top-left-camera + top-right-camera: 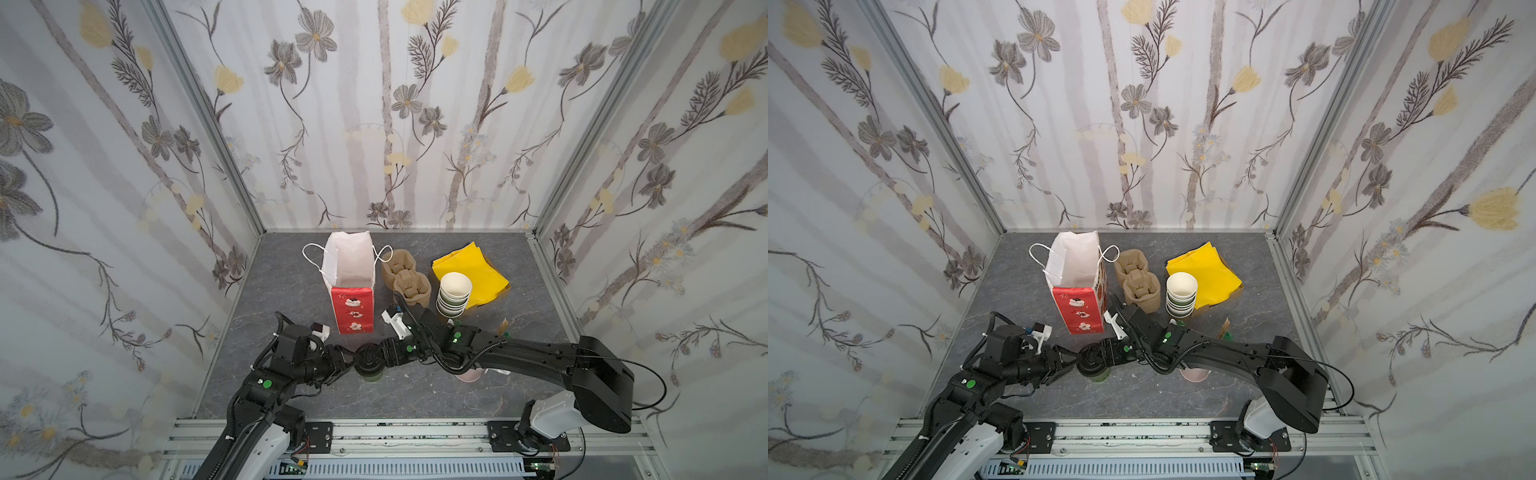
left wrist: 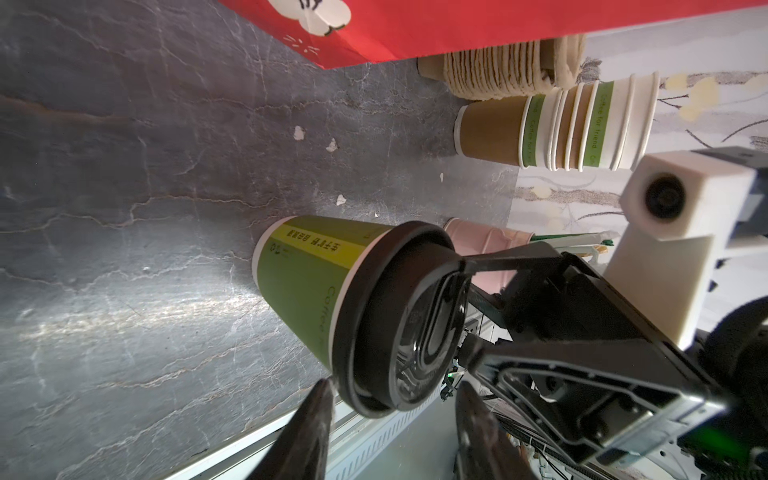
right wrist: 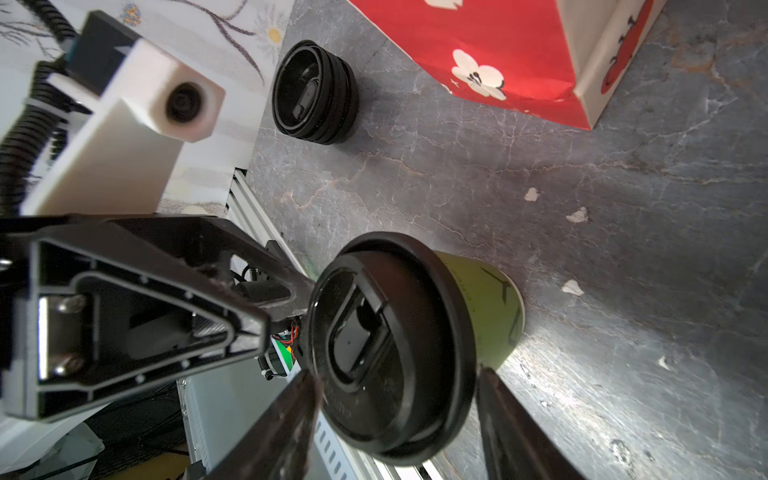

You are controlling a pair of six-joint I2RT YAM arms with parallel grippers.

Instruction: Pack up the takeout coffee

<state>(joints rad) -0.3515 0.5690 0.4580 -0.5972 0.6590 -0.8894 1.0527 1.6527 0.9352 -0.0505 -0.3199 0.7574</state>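
The takeout coffee (image 1: 371,376) (image 1: 1100,375) is a green paper cup with a black sip lid (image 2: 399,324) (image 3: 386,345). It stands upright on the grey table near the front, between my two arms. My left gripper (image 2: 395,384) (image 1: 353,366) reaches it from the left. Its jaws are apart, with only the lid's near rim between the tips and one fingertip (image 2: 324,390) against that rim. My right gripper (image 3: 397,373) (image 1: 380,358) comes from the right and straddles the lid. One finger (image 3: 305,399) touches the lid and the other stands a sliver off it.
A red-and-white paper bag (image 1: 351,282) stands open behind the cup. To its right are brown cup carriers (image 1: 405,278), a stack of lidless cups (image 1: 454,295) and yellow napkins (image 1: 469,270). A pink cup (image 1: 469,376) sits under my right arm. Spare black lids (image 3: 316,93) lie by the left wall.
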